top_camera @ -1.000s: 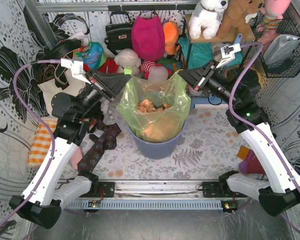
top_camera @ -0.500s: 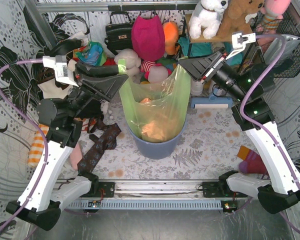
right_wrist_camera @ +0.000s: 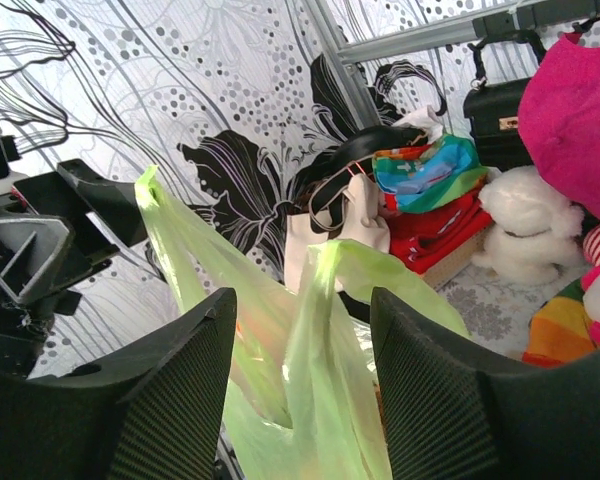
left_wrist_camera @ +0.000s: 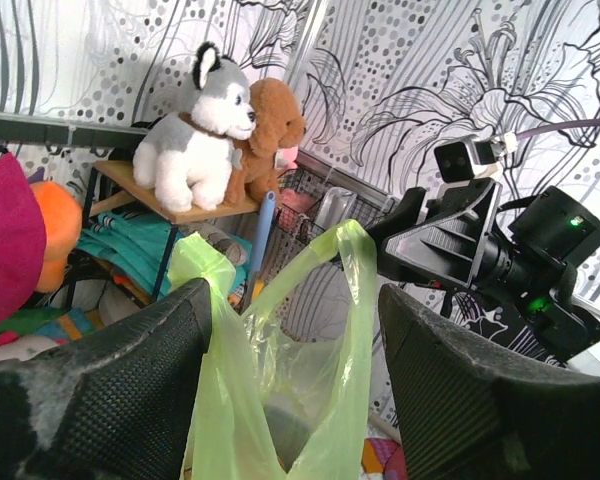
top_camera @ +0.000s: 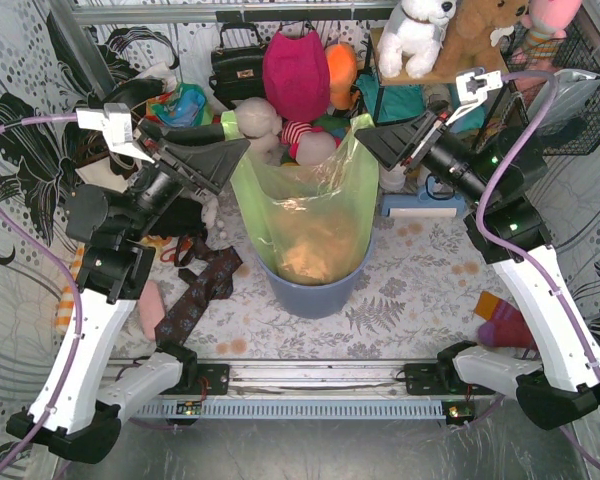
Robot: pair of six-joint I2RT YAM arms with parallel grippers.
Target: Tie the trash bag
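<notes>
The lime-green trash bag (top_camera: 305,215) stands in a blue-grey bin (top_camera: 315,295), its two top corners pulled up high. My left gripper (top_camera: 235,150) is open at the bag's left corner. In the left wrist view that corner (left_wrist_camera: 202,262) lies against one finger (left_wrist_camera: 130,390), and loose plastic hangs in the gap of the gripper (left_wrist_camera: 295,330). My right gripper (top_camera: 365,140) is open at the right corner. In the right wrist view that corner (right_wrist_camera: 325,265) rises loose in the gap of the gripper (right_wrist_camera: 302,340). Tan paper shows through the bag low down.
Behind the bin are a magenta bag (top_camera: 295,70), a black handbag (top_camera: 238,60) and plush toys. A shelf with a plush husky (top_camera: 415,35) and a wire basket (top_camera: 570,90) stand at the back right. Dark patterned cloth (top_camera: 195,290) lies left of the bin.
Both arms lifted the bag's corners up and stretched the bag tall. Both grippers, shut on the corners a second ago, have since opened.
</notes>
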